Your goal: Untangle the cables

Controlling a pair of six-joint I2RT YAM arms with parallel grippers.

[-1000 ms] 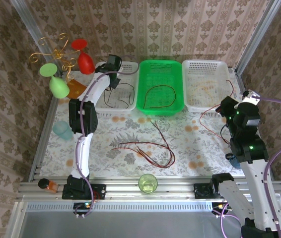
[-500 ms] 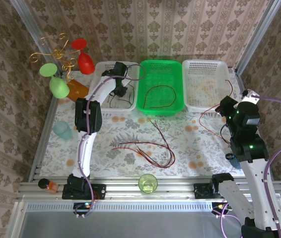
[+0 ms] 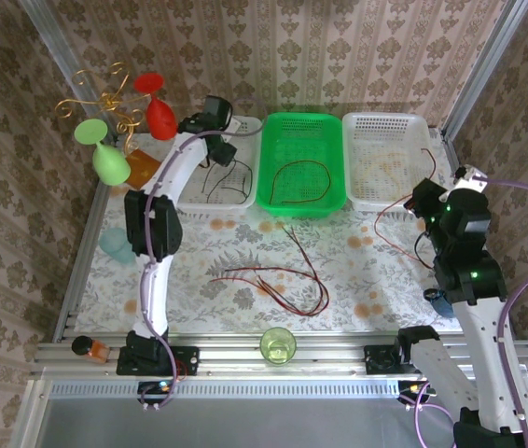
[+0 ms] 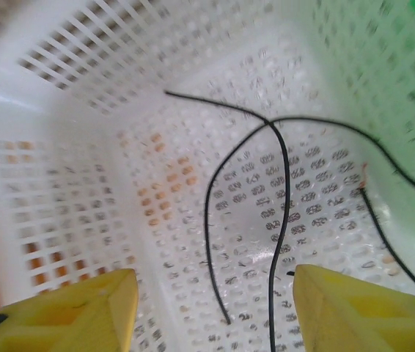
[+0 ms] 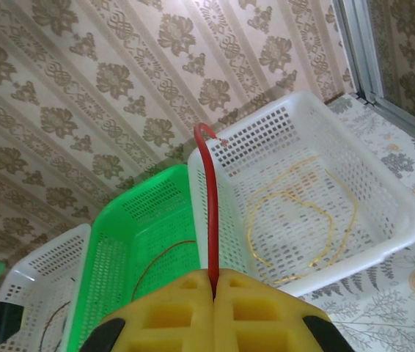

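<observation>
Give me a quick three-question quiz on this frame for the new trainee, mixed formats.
1. True or false: the right gripper is shut on a red cable.
2. Multiple choice: the cables in the right white basket are A black, B yellow, C blue.
3. Short answer: which gripper hangs open over the black cables?

Key: 1 true; 2 B; 3 the left gripper.
</observation>
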